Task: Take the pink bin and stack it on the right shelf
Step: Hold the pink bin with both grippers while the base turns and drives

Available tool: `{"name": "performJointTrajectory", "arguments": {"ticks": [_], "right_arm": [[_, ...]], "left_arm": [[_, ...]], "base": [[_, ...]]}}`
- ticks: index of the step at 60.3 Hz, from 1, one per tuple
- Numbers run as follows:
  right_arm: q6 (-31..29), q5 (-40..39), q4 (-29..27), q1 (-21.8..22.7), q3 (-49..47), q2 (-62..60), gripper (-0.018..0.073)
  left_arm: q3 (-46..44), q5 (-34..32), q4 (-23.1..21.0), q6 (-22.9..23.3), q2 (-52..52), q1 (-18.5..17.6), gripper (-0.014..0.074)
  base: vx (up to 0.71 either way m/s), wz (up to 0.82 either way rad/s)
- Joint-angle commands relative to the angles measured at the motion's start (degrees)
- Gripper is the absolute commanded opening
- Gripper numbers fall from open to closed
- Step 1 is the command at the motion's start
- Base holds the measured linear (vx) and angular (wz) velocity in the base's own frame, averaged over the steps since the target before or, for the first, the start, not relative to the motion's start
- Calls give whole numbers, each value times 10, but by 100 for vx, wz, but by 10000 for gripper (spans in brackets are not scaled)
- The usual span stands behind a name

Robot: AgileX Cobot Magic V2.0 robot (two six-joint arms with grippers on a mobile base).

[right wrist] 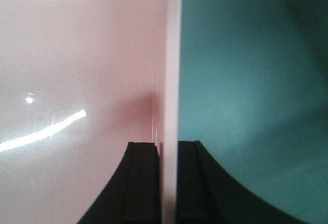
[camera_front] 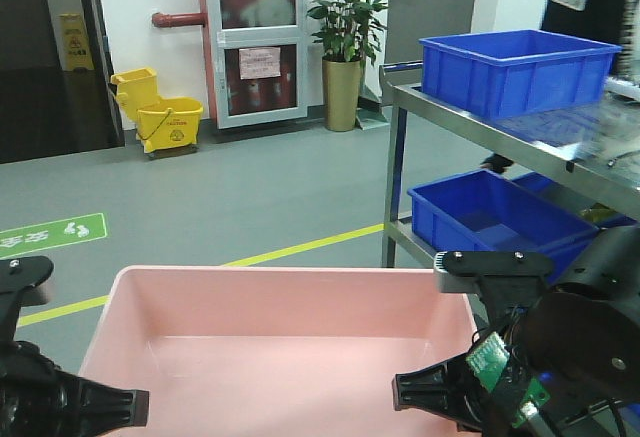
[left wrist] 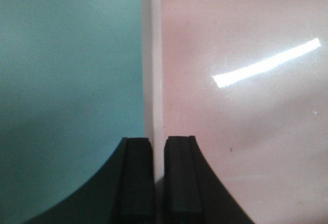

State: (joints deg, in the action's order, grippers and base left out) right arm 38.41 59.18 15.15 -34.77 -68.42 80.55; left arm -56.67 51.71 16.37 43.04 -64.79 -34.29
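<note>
Pinched at both side walls, the bin (camera_front: 280, 337) sits near and low, seemingly lifted above the floor (camera_front: 230, 197). Left gripper (left wrist: 158, 149) and right gripper (right wrist: 168, 152) each clamp a thin wall, one finger inside and one outside. Its smooth, glossy plastic looks light but slippery and likely to flex, so opposite-wall holds suit it. At far right stands the shelf (camera_front: 570, 139), bearing a blue crate (camera_front: 515, 67), not yet reached.
</note>
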Motion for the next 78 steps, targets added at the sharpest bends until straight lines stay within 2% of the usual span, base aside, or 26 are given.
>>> {"name": "performJointTrajectory", "arguments": {"ticks": [1,46,78], "right_arm": [[-2,5,55,6,-13,-19,29],[-2,4,55,6,-13,-19,29],[-2,6,55,6,-13,-19,29]], "left_arm": [[-19,-20,32,4,18,0,174],[-19,-20,32,4,18,0,174],[-19,-20,32,4,18,0,174]], "base": [[41,0],[42,0],[38,-38]]}}
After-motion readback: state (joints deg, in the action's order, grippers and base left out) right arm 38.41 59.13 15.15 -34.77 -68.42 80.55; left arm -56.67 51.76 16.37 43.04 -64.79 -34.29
